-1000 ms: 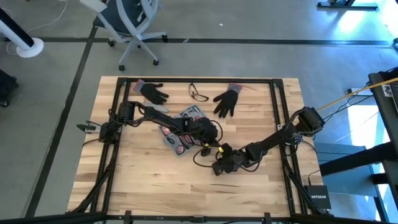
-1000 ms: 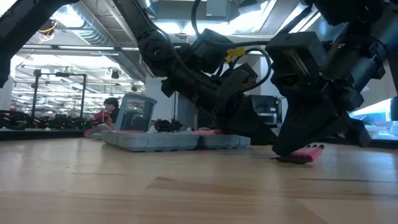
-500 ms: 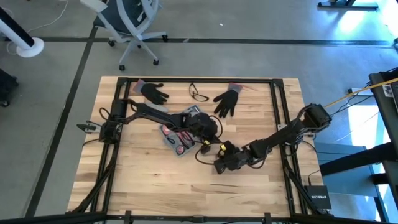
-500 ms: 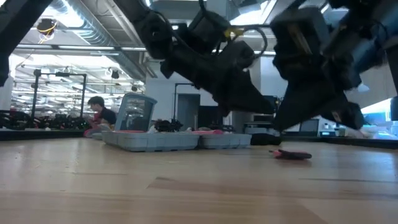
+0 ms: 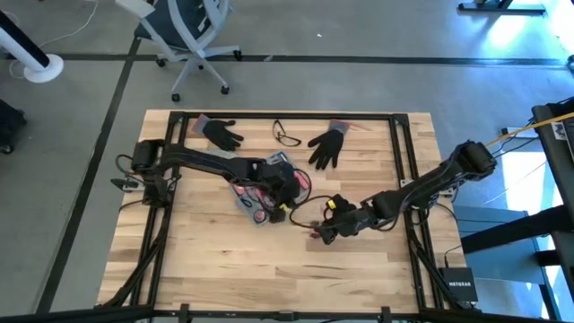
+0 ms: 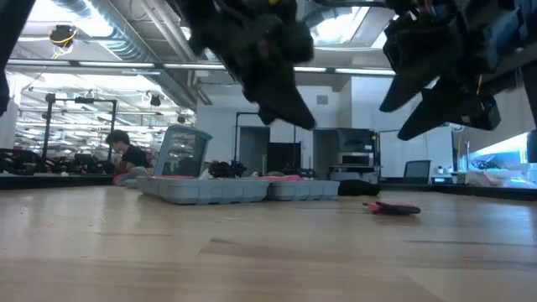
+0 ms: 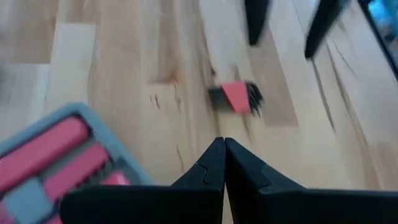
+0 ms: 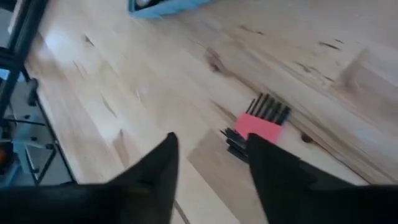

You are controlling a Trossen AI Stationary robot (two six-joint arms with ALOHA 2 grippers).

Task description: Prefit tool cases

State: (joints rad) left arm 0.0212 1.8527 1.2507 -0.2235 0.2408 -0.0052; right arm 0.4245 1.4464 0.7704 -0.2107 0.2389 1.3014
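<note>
At the centre of the high view, on the wooden bench, the open blue-grey tool case lies flat with pink-handled tools in its moulded recesses. The left end effector hangs over the case's right end, its two dark fingers pressed together and holding nothing. To the lower right of it, the right end effector hovers above the bare boards with its fingers spread apart and empty. Just below them on the wood lies a small hex key set, a pink holder with a fan of dark keys sticking out; in the low view it shows as a thin pink and dark strip resting on the bench, right of the case and apart from it, with both arms raised clear above.

Along the upper edge of the bench in the high view sit two black gloves with a pair of safety glasses between them. An office chair stands on the floor beyond, at the upper left. In the low view a person shows far back on the left, behind the bench
</note>
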